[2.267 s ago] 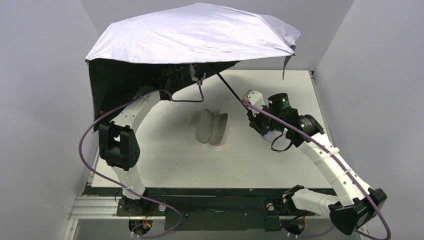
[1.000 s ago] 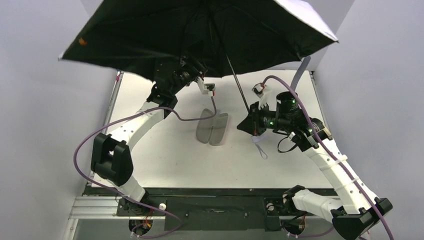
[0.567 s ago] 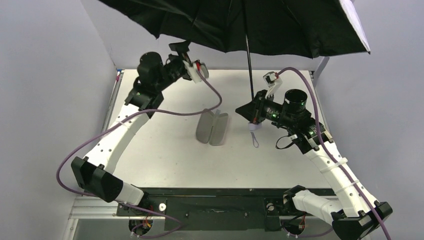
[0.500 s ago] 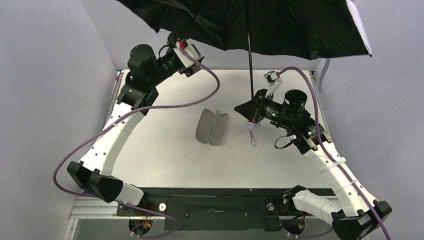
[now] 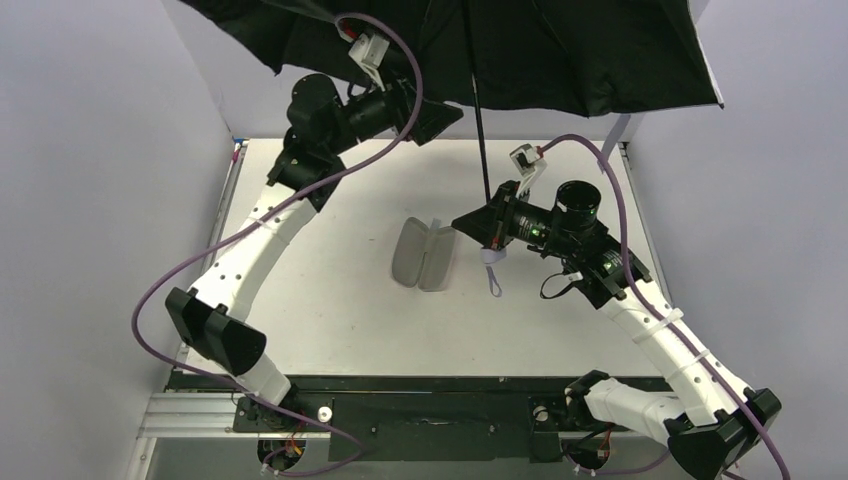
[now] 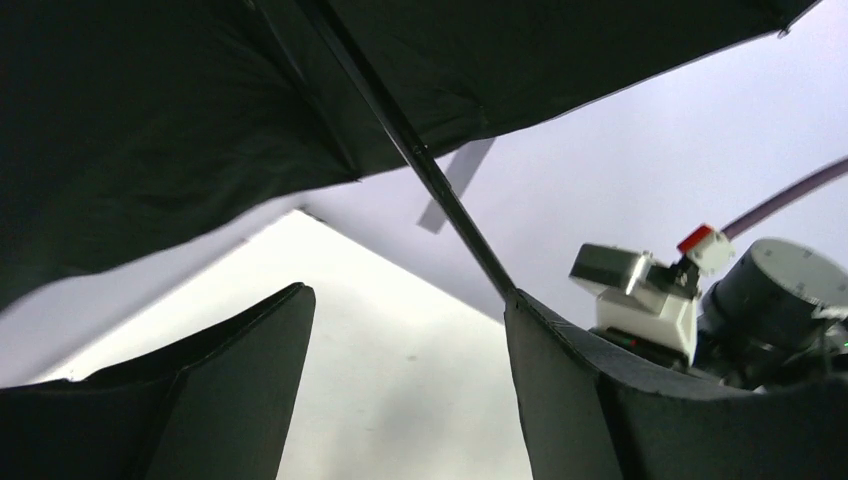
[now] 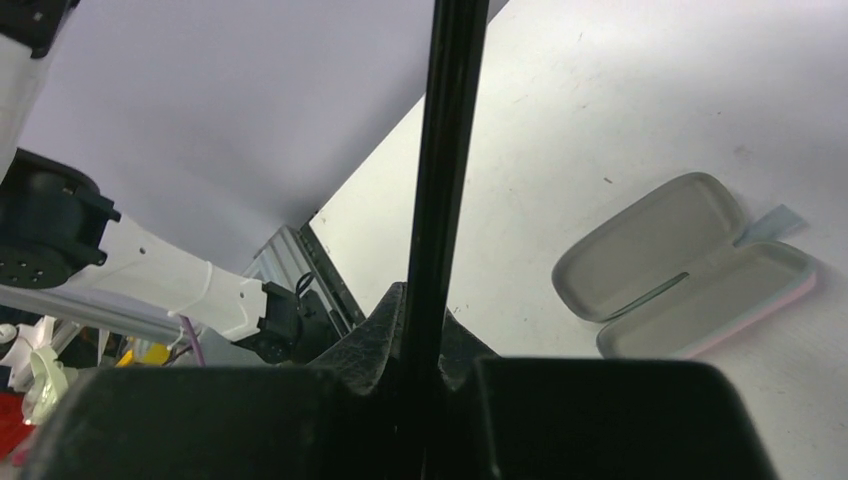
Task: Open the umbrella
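Observation:
The umbrella is open; the black underside of its canopy (image 5: 560, 50) spans the top of the top view. Its thin black shaft (image 5: 478, 130) runs down to the lavender handle and strap loop (image 5: 492, 265). My right gripper (image 5: 482, 225) is shut on the shaft just above the handle and holds the umbrella upright over the table; in the right wrist view the shaft (image 7: 440, 180) passes between its fingers (image 7: 425, 310). My left gripper (image 5: 432, 115) is open and empty, raised under the canopy just left of the shaft. The left wrist view shows the gripper (image 6: 405, 293), shaft (image 6: 420, 160) and canopy (image 6: 150, 120).
The open clamshell case (image 5: 424, 253), pale grey inside, lies on the white table (image 5: 330, 300) near the middle, just left of the right gripper; it also shows in the right wrist view (image 7: 680, 265). Grey walls close in the left, back and right sides.
The open umbrella has swung from tilted to upright in the right gripper, then shifted slightly left. The left gripper moved right, toward the shaft.

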`<state>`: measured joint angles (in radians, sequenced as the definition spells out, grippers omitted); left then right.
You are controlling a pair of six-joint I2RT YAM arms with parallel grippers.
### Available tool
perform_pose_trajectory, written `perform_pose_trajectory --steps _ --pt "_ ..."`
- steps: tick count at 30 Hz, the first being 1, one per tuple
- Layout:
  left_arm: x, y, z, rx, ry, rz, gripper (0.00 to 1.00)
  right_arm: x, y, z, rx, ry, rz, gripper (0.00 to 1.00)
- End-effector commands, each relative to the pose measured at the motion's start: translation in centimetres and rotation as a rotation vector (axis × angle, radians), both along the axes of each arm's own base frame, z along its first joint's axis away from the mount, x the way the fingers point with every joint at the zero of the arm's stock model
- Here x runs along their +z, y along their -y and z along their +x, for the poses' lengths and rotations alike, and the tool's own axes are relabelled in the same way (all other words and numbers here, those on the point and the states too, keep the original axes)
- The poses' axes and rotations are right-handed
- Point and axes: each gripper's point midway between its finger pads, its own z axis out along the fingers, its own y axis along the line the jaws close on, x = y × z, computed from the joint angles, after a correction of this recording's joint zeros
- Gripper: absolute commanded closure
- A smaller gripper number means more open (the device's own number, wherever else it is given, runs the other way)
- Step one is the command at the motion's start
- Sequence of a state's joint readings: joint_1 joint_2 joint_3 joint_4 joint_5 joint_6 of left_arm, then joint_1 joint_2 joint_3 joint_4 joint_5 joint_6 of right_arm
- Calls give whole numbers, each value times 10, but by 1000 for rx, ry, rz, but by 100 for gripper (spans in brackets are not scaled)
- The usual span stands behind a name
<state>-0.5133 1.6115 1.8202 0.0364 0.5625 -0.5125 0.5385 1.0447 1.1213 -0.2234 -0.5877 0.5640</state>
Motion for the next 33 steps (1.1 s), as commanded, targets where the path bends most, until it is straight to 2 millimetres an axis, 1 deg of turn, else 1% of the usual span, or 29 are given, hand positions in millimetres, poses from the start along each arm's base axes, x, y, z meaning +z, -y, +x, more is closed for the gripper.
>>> perform_pose_trajectory --steps 1,6,8,10,12,13,14,15,16,17,19,20,21,22,23,24,25,27,29,30,31,32,33 --pt "52 11 -23 -103 -16 -170 33 46 -11 1 47 229 56 100" --pt "53 22 -16 -118 -46 -203 34 40 -20 -6 88 250 26 100" --pt "54 23 -13 -116 -55 -218 36 36 -22 -9 101 254 13 100" --pt "56 23 -10 -107 -52 -229 41 31 -24 -11 113 252 5 100" --pt "57 22 -7 -95 -57 -238 49 28 -24 -14 121 255 -3 100" --pt "57 21 -6 -91 -62 -244 56 27 -24 -15 125 258 -6 100" --pt "58 20 -3 -85 -78 -256 60 26 -24 -16 126 263 -14 100" --pt "58 20 -2 -84 -84 -262 72 24 -24 -17 129 266 -18 100" --pt "58 20 -1 -85 -94 -267 79 21 -23 -17 128 269 -32 100" --pt "57 20 0 -81 -99 -271 92 21 -22 -18 126 274 -38 100" --pt "57 18 2 -72 -120 -285 100 17 -19 -18 119 278 -61 100" --pt "55 18 3 -65 -134 -286 100 14 -17 -17 114 283 -82 96" --pt "53 16 4 -53 -142 -286 100 15 -14 -17 107 295 -90 80" --pt "49 16 6 -44 -154 -278 100 13 -11 -15 91 292 -106 69" --pt "45 15 8 -23 -155 -269 100 17 -7 -15 75 306 -111 51" --pt "37 15 10 -4 -177 -252 100 17 -1 -12 43 305 -126 45" --pt "29 12 15 29 -192 -243 100 18 4 -8 13 313 -141 36" --pt "11 6 22 94 -240 -223 100 18 14 -5 -26 321 -167 26" --pt "-9 1 28 154 -288 -203 100 11 25 -6 -45 311 -212 25" --pt "-16 0 29 170 -299 -195 100 11 29 -7 -54 315 -223 24" --pt "-28 -1 29 182 -318 -183 100 3 34 -7 -59 308 -261 24" --pt "-35 -1 29 183 -328 -178 100 1 38 -11 -60 315 -277 24" --pt "-48 1 28 178 -354 -163 100 -7 43 -13 -54 321 -318 24"
